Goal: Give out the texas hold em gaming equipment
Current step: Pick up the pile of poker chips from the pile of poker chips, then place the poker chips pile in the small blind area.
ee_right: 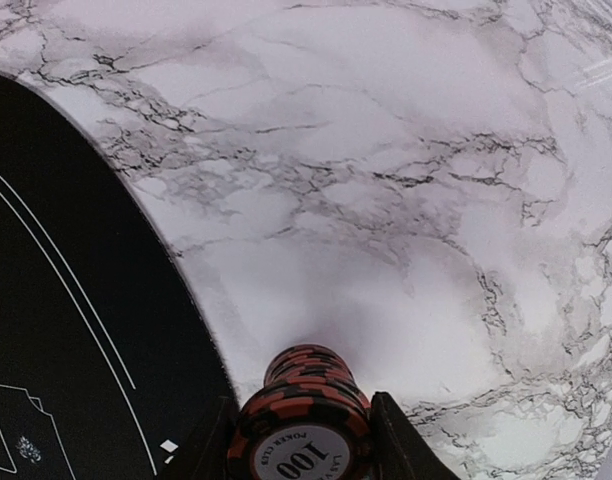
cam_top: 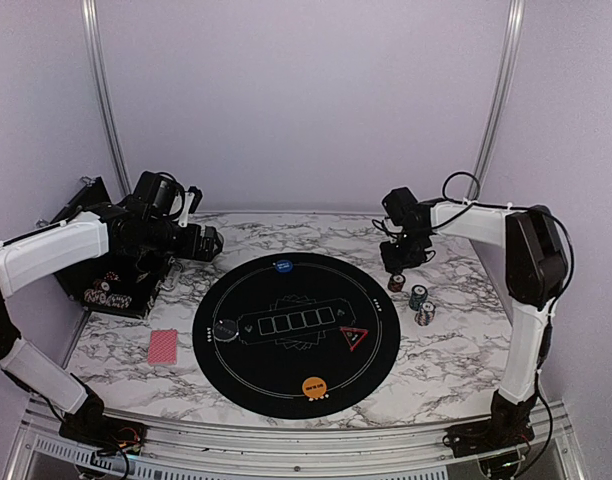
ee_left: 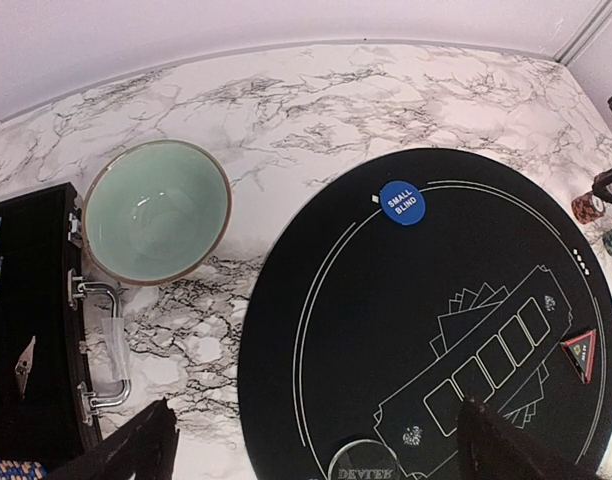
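My right gripper [ee_right: 304, 452] is shut on a stack of orange-and-black poker chips [ee_right: 308, 408], its top chip marked 100. The stack is lifted off the marble just beyond the mat's right edge, as the stack of chips [cam_top: 396, 283] under my right gripper [cam_top: 397, 266] also shows from above. A teal chip stack [cam_top: 418, 297] and another striped stack [cam_top: 424, 314] stand beside it. On the mat lie a blue small-blind button [ee_left: 402, 202], a dealer button [ee_left: 366, 464], a red triangle [cam_top: 354, 337] and an orange disc [cam_top: 314, 386]. My left gripper [ee_left: 316, 455] hangs open, holding nothing, above the mat's left edge.
The round black mat [cam_top: 286, 380] fills the middle of the marble table. A teal bowl [ee_left: 156, 210] sits left of it. An open black case [cam_top: 111, 290] with more chips is at the far left. A red-backed card [cam_top: 163, 346] lies in front of the case.
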`<act>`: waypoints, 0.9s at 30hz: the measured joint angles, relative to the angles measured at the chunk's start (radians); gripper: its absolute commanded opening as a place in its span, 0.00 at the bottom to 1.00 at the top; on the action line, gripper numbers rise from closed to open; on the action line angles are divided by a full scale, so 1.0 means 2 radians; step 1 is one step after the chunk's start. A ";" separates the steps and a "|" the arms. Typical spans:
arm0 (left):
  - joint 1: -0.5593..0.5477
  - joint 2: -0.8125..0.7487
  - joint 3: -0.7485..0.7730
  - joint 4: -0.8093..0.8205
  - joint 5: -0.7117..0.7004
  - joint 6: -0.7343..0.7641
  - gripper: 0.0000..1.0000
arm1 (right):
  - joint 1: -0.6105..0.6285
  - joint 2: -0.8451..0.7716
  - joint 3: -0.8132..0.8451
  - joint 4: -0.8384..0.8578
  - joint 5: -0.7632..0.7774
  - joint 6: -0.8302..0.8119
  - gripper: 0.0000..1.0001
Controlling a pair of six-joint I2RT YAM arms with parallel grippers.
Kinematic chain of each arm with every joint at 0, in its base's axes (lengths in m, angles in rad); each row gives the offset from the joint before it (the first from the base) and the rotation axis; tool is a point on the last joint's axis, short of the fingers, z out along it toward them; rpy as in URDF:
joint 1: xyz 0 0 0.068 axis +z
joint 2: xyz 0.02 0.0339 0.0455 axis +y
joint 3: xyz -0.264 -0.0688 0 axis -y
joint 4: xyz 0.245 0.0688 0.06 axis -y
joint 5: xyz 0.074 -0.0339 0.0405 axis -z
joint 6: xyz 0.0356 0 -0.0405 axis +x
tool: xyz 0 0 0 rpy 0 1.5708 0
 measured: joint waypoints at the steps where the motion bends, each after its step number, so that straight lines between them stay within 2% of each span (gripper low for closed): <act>1: 0.000 0.000 0.000 0.000 0.000 0.000 0.99 | 0.002 0.001 0.008 -0.003 0.001 0.000 0.29; 7: 0.000 0.000 0.000 0.000 0.000 0.000 0.99 | 0.025 0.026 0.066 -0.011 0.006 0.000 0.29; 27: 0.000 0.000 0.000 0.000 0.000 0.000 0.99 | 0.098 0.229 0.347 -0.057 -0.006 -0.002 0.29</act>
